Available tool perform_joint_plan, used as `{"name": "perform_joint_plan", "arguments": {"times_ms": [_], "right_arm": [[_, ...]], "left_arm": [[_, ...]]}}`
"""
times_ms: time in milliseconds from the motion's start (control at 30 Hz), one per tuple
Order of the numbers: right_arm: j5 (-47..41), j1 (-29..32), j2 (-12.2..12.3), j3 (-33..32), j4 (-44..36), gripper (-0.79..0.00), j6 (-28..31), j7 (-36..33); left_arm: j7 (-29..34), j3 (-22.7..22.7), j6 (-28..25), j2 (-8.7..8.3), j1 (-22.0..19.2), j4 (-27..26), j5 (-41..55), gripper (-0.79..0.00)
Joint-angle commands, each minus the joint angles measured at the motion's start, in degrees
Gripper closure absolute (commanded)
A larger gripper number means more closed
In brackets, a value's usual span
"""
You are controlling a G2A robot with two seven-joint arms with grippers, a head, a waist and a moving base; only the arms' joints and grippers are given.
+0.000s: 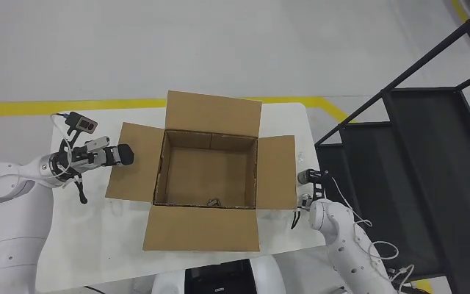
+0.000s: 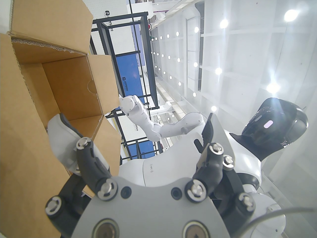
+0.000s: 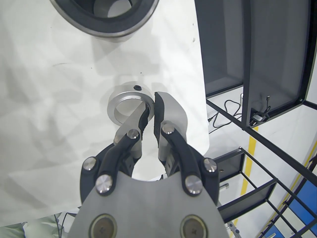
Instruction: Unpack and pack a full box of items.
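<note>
Box point(image 1: 213, 110) — matt brown corrugated cardboard. Ring point(image 3: 128, 89) — smooth, satin-finished bare metal. Table point(image 1: 88, 235): white, smooth, slightly glossy.

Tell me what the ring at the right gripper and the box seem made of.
The ring looks like bare metal, maybe aluminium: brushed silver sheen, crisp machined edges. The box is corrugated cardboard, matte brown, and its fluted cut edge shows in the left wrist view.

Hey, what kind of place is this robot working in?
Most likely an industrial hall or robot test floor, not a home: a yellow line is painted on the grey floor, black metal racking stands beside the white table, and a high ceiling with rows of lamps spans overhead.
</note>
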State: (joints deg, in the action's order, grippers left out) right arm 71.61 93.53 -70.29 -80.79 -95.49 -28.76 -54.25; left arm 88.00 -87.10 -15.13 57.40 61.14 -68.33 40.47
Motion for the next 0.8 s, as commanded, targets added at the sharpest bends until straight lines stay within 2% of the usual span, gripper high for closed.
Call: {"name": "perform_joint_plan", "arguments": {"times_ms": [0, 200, 233, 267, 300, 533, 767], "right_arm": [[0.24, -0.34, -0.08, 0.37, 0.49, 0.0, 0.14, -0.34], [1.32, -1.9, -0.37, 1.41, 2.48, -0.015, -0.37, -1.47], [1.26, -2.2, -0.42, 1.53, 2.67, -0.277, -0.43, -1.89], [1.17, -2.38, -0.48, 1.54, 2.8, -0.736, -0.64, -2.01], [1.13, -2.48, -0.52, 1.55, 2.9, -0.785, -0.81, -2.08], [1.1, -1.37, -0.43, -0.7, -0.23, -0.785, -1.17, -2.94], [0.15, 3.11, 0.26, -8.95, -11.68, -0.785, -1.61, -5.03]], "left_arm": [[0.0, 0.0, 0.0, 0.0, 0.0, 0.0, 0.0, -0.785], [0.0, 0.0, 0.0, 0.0, 0.0, 0.0, 0.0, -0.785], [0.0, 0.0, 0.0, 0.0, 0.0, 0.0, 0.0, -0.785], [0.0, 0.0, 0.0, 0.0, 0.0, 0.0, 0.0, -0.785], [0.0, 0.0, 0.0, 0.0, 0.0, 0.0, 0.0, -0.785], [0.0, 0.0, 0.0, 0.0, 0.0, 0.0, 0.0, -0.785], [0.0, 0.0, 0.0, 0.0, 0.0, 0.0, 0.0, -0.785]]}}
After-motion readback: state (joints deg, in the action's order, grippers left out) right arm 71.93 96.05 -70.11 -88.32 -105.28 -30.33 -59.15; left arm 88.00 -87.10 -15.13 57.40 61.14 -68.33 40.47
